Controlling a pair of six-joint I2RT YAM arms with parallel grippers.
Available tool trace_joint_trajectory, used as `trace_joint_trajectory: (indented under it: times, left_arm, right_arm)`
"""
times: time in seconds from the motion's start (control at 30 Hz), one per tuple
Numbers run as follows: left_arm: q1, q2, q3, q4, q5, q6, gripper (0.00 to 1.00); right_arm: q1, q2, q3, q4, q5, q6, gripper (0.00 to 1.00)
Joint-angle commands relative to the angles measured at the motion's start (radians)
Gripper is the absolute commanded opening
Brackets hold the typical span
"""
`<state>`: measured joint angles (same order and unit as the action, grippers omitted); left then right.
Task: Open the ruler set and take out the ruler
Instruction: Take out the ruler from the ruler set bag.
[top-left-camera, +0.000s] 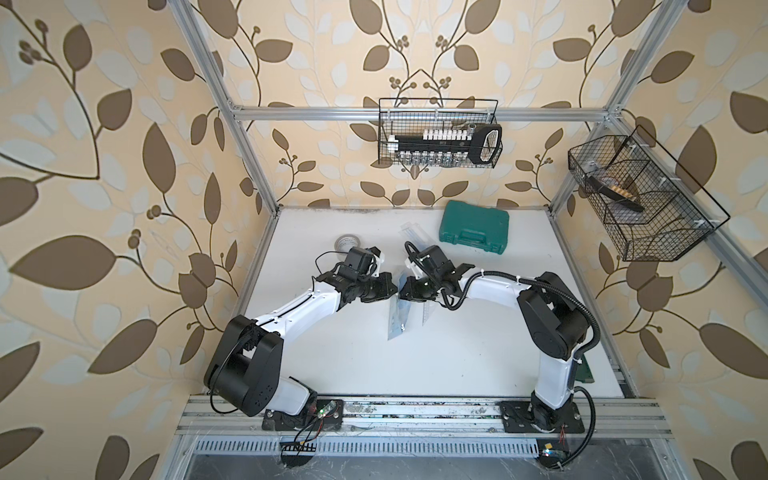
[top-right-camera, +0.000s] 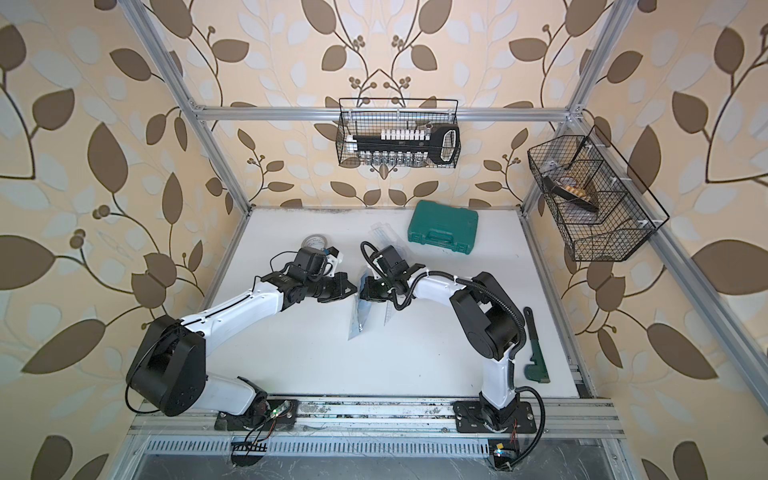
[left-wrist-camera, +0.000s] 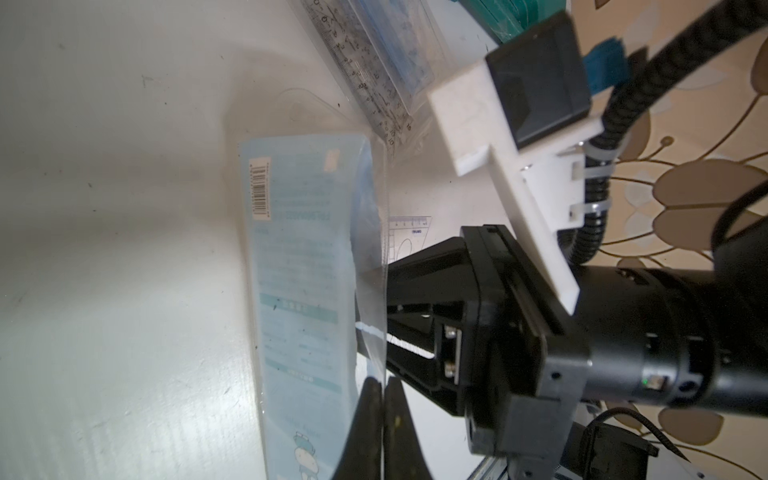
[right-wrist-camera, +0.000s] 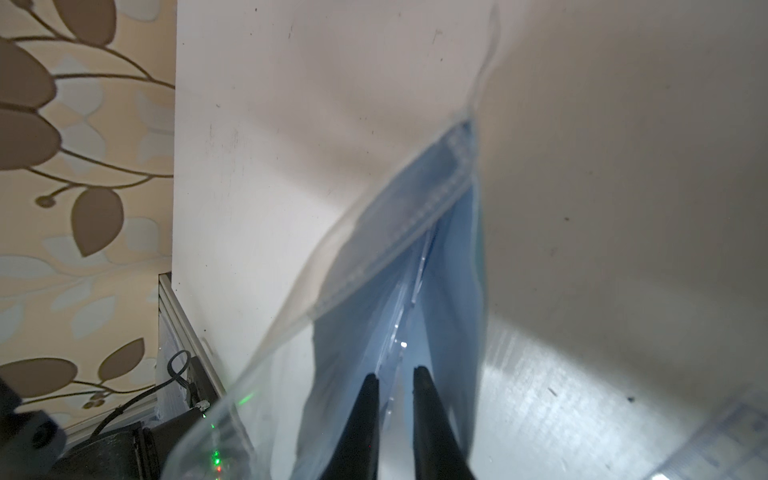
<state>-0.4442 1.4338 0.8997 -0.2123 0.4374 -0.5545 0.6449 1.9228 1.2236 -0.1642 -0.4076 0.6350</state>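
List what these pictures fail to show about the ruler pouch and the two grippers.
1. Right wrist view: glare and blur inside the clear pouch hide whether the right gripper, fingers slightly apart, pinches a ruler.
2. Left wrist view: the left gripper is shut on the pouch edge, but the pouch's print is too blurred to read.
3. Both top views: that grip is too small and dark to see.

In the left wrist view, a barcode (left-wrist-camera: 261, 192) stands at the upper left of the ruler set (left-wrist-camera: 299, 270)'s pale blue card; the print below it is too blurred to read. Scale numerals, among them 10 and 20, run along the clear ruler (left-wrist-camera: 374, 83) at upper middle.
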Motion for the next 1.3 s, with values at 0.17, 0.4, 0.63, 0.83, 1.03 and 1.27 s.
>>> trace_joint_trajectory:
  times: [0.17, 0.4, 0.63, 0.83, 1.03, 1.27]
  left_arm:
    - [0.004, 0.03, 0.002, 0.033, 0.021, -0.008, 0.0]
    - [0.0, 0.049, 0.004, 0.042, 0.019, -0.016, 0.0]
    - [-0.005, 0.07, 0.015, 0.042, 0.012, -0.018, 0.0]
    - [-0.008, 0.101, 0.03, 0.039, 0.005, -0.011, 0.0]
    - [-0.01, 0.122, 0.041, 0.036, -0.006, -0.004, 0.0]
    - [-0.01, 0.106, 0.072, -0.043, -0.055, 0.035, 0.0]
  right_arm:
    - [-0.009, 0.02, 0.036, -0.019, 0.026, -0.002, 0.08]
    - [-0.012, 0.014, 0.037, -0.027, 0.039, -0.005, 0.01]
    - [-0.02, -0.019, 0.026, -0.043, 0.056, -0.016, 0.0]
    - [-0.039, -0.082, 0.013, -0.067, 0.071, -0.032, 0.0]
    - [-0.069, -0.147, -0.008, -0.094, 0.076, -0.05, 0.0]
    - [-0.114, -0.229, -0.047, -0.134, 0.069, -0.082, 0.0]
